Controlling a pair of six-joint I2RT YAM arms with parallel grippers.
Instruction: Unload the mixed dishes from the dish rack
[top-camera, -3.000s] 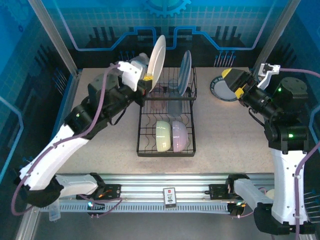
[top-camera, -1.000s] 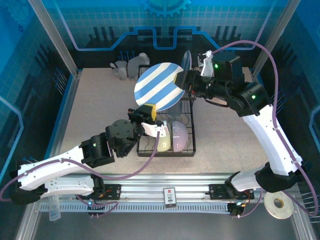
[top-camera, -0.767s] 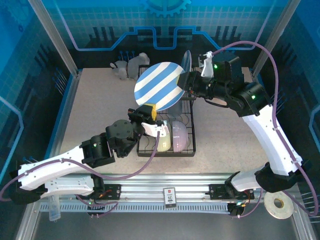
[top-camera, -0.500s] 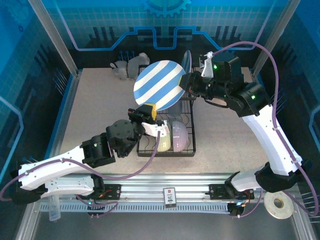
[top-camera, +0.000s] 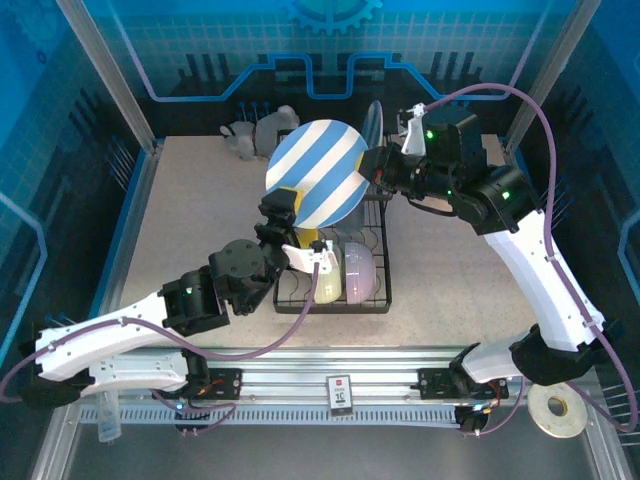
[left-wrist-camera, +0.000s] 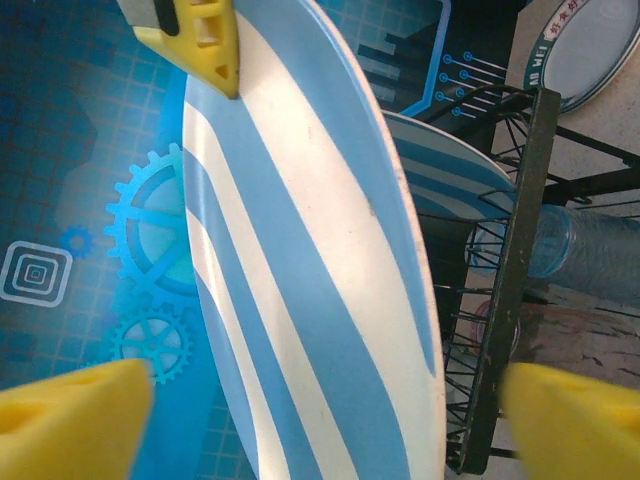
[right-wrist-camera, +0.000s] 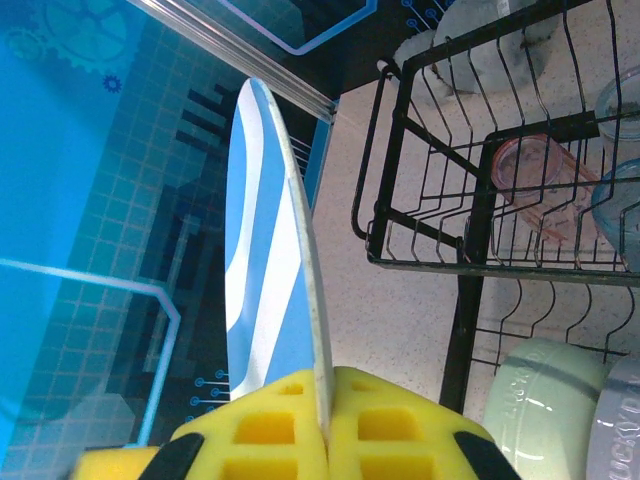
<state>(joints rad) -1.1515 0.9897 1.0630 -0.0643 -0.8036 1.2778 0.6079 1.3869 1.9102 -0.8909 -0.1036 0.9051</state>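
Observation:
A blue-and-white striped plate (top-camera: 318, 172) hangs in the air over the black wire dish rack (top-camera: 283, 262). My right gripper (top-camera: 372, 165) is shut on its right rim; in the right wrist view the yellow pads (right-wrist-camera: 260, 435) pinch the plate (right-wrist-camera: 268, 270) edge-on. Just under the plate's lower left edge, my left gripper (top-camera: 292, 215) is open, its fingers (left-wrist-camera: 70, 420) spread wide on either side of the plate (left-wrist-camera: 310, 250) and not touching it. A second striped plate (top-camera: 373, 120) stands in the rack. A pale green bowl (top-camera: 325, 272) and a lavender bowl (top-camera: 358, 270) sit in the lower tier.
A pink tumbler (right-wrist-camera: 540, 170) and a blue-grey tumbler (left-wrist-camera: 590, 250) lie in the rack's upper tier. The grey plush animal lies at the back left. A round dark-rimmed dish (left-wrist-camera: 590, 50) lies on the table to the rack's right. Bare table stretches on the left.
My left gripper has opened and let go of the striped plate. The right gripper has shut on its right rim, and the plate has tipped up slightly.

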